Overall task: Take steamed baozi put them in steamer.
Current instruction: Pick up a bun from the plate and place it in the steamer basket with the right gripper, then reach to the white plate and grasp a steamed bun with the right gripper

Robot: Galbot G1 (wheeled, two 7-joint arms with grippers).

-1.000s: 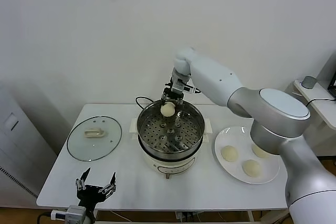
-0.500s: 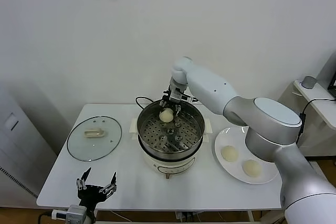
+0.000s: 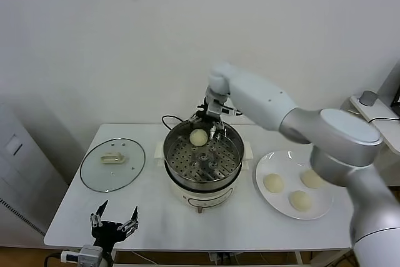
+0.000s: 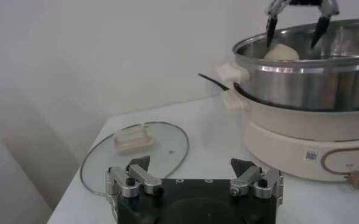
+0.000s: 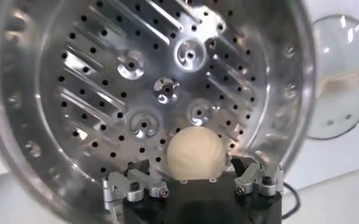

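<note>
Releasing the first baozi (image 3: 199, 137) is the step we judge to be in hand: it sits on the perforated floor at the far side of the steamer (image 3: 203, 176), centre of the head frame, with the right gripper (image 3: 209, 119) just above it, fingers spread wide on either side and gripping nothing. Next we would need to lift clear of the rim and reach for the three baozi (image 3: 273, 182) on the white plate (image 3: 267, 201) at the lower right. The bun is a round dome, flat side down, with no long axis to speak of. Our left gripper (image 3: 114, 222) waits at the lower left, fingers released, near the glass lid (image 3: 112, 164) on the table (image 3: 156, 217).
</note>
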